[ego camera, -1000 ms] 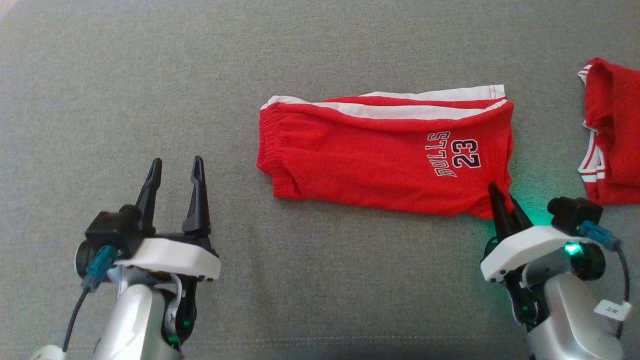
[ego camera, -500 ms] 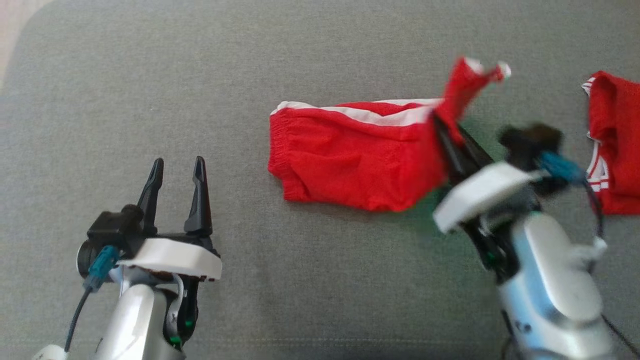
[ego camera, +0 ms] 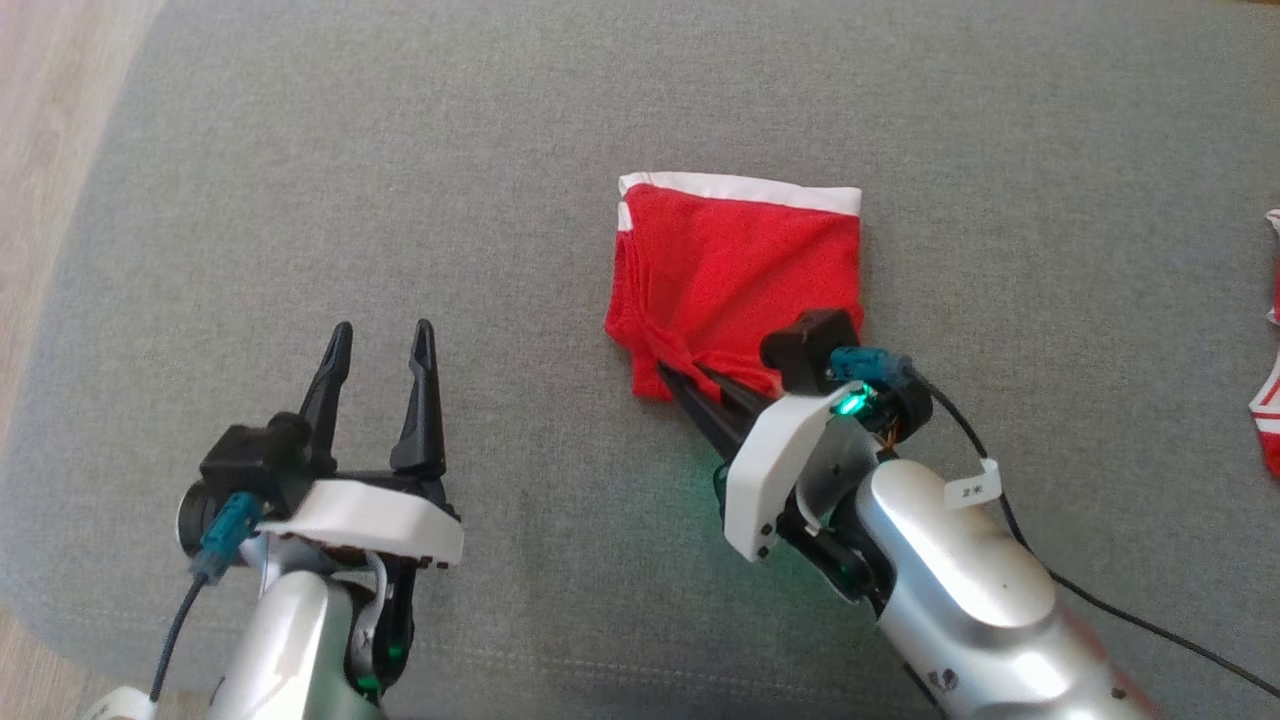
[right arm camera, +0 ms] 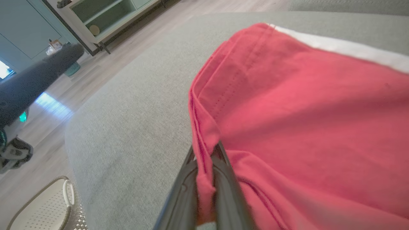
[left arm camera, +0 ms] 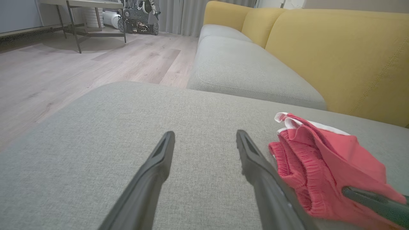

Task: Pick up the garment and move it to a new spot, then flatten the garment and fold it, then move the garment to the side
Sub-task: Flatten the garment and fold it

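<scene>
Folded red fabric shorts with a white stripe lie on the grey upholstered cushion. The right gripper has its jaws clamped on the shorts' near left corner. The left gripper, jaws apart, hangs well left of the shorts.

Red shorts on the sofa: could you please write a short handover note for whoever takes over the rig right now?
Left end effector: open, holding nothing, over the grey cushion, left of the red shorts.
Right end effector: shut on the near left corner of the red shorts.
Red shorts: lying folded over on the grey cushion, white band along the far edge. A second red garment lies at the head view's right edge.
Done: shorts placed and folded over.
Left: release the corner, check the fold looks neat, move the shorts aside.
</scene>
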Tool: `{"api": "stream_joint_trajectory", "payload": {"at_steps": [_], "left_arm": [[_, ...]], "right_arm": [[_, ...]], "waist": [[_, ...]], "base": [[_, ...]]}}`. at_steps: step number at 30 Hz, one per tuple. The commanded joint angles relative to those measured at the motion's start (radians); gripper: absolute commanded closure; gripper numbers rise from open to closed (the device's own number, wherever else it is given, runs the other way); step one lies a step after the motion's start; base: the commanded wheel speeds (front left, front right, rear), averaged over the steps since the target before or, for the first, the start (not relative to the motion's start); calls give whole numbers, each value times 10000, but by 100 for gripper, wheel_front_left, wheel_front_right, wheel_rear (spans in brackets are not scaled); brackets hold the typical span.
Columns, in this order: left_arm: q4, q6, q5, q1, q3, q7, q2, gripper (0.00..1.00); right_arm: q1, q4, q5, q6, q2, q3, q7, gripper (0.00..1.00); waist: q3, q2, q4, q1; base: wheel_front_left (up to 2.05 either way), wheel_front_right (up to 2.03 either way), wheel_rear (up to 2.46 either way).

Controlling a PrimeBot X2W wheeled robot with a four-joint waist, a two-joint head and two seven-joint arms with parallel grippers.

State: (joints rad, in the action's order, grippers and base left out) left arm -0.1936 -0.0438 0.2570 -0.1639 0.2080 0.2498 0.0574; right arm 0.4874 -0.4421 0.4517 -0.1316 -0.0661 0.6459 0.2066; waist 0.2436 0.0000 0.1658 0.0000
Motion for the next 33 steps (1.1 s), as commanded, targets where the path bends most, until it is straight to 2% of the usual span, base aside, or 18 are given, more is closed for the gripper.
{"api": "stream_joint_trajectory", "payload": {"at_steps": [1,3,4,5,6,12,15,19,27,33], "left_arm": [[331,8,40,-192,-373,120,54,0],[354,-9,34,-169,-409,120,43,0],[364,-16,32,-156,-445,120,39,0],[366,-17,28,-148,-474,120,37,0],[365,-10,22,-145,-487,120,33,0],[411,26,-89,-236,-585,120,39,0],[421,29,-153,-248,-644,120,59,0],[467,-18,-258,-203,-716,120,100,0],[645,-93,-411,-60,-801,120,252,0],[694,-106,-465,-61,-769,117,378,0]], "right_arm": [[266,212,14,9,157,179,-121,100],[345,19,98,9,157,316,-308,100],[396,-18,146,9,157,393,-434,72],[445,-34,190,9,157,466,-573,22],[500,-23,220,9,157,552,-719,0],[878,782,268,9,157,1118,-1844,0],[830,1461,91,9,125,698,-2508,0],[215,2235,-368,9,-197,-940,-3069,0],[-1883,3483,-1753,9,-457,-4484,-2874,0],[-3099,4453,-2392,9,-358,-5775,-2446,0]], "waist": [[51,0,19,0],[86,0,-11,0],[104,0,-55,0],[116,0,-96,0],[125,0,-134,0],[148,0,-450,0],[92,0,-615,0],[-17,0,-818,0],[-146,0,-1194,0],[-172,0,-1364,0]], "base": [[0,0,0],[0,0,0],[0,0,0],[0,0,0],[0,0,0],[0,0,0],[0,0,0],[0,0,0],[0,0,0],[0,0,0]]}}
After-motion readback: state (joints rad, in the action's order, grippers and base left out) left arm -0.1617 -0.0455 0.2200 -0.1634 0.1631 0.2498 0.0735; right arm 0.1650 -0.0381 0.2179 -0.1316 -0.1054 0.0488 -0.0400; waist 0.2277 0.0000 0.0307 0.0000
